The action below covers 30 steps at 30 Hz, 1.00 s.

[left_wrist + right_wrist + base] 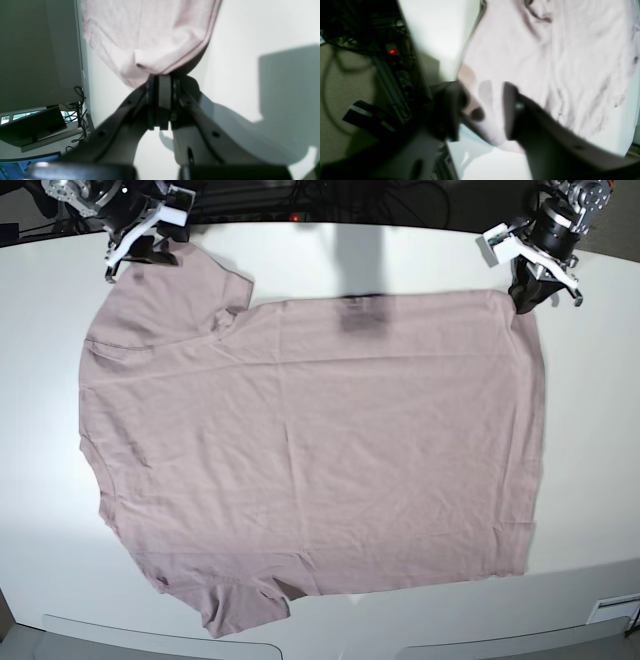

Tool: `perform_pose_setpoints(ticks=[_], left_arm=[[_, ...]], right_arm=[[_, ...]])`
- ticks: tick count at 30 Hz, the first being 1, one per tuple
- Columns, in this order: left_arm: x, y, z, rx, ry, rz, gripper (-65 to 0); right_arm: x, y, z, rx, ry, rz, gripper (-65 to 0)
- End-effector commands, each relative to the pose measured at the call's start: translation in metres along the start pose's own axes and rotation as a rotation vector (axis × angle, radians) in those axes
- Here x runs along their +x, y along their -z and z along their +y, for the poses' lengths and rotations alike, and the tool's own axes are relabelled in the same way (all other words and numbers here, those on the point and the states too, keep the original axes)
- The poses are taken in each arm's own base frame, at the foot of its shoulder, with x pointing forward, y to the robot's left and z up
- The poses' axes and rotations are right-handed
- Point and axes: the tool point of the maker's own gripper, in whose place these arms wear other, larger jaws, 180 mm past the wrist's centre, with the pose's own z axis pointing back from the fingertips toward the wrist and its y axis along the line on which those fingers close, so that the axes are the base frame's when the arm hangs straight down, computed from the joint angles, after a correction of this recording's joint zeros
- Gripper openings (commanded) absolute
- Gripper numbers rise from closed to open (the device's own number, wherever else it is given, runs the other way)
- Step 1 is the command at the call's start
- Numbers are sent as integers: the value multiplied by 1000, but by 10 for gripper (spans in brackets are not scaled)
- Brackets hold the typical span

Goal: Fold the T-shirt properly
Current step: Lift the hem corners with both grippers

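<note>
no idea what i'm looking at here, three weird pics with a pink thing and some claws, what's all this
This is a robot with two arms, seen by three cameras at once. The overhead picture shows the whole scene: a pink T-shirt lies spread flat on a white table, with an arm at each far corner.

The other two pictures come from cameras on the robot's wrists, looking along its fingers.

In the left wrist picture, the left gripper is shut on a corner of the shirt; the cloth bunches where the fingers pinch it. In the overhead picture that arm is on the right.

In the right wrist picture, which is blurred, the right gripper has its fingers on either side of the shirt's edge, with a gap between them. Whether it grips yet, I cannot tell. Overhead, it is top left, at a sleeve.
</note>
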Motion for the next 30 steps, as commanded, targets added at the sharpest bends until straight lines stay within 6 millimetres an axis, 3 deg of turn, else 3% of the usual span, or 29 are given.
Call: perform_pose_setpoints(ticks=[1, 4, 8, 13, 24, 30], left_arm=[[-4, -9, -42, -175, -12, 21, -650], [-6, -9, -42, -176, -11, 29, -650], [-8, -9, -41, -175, -8, 38, -650], [-12, -10, -39, -172, 3, 44, -650], [-36, -14, 16, 52, 88, 82, -650], [-34, -14, 36, 143, 100, 73, -650]], right_arm=[[-15, -2, 12, 58, -25, 62, -502], [-18, -2, 13, 62, -26, 80, -646], [-21, -3, 15, 68, 2, 97, -650], [-32, -8, 16, 75, 168, 197, -650], [5, -21, -47, -173, 237, 113, -650], [2, -28, -75, -291, 299, 139, -650]])
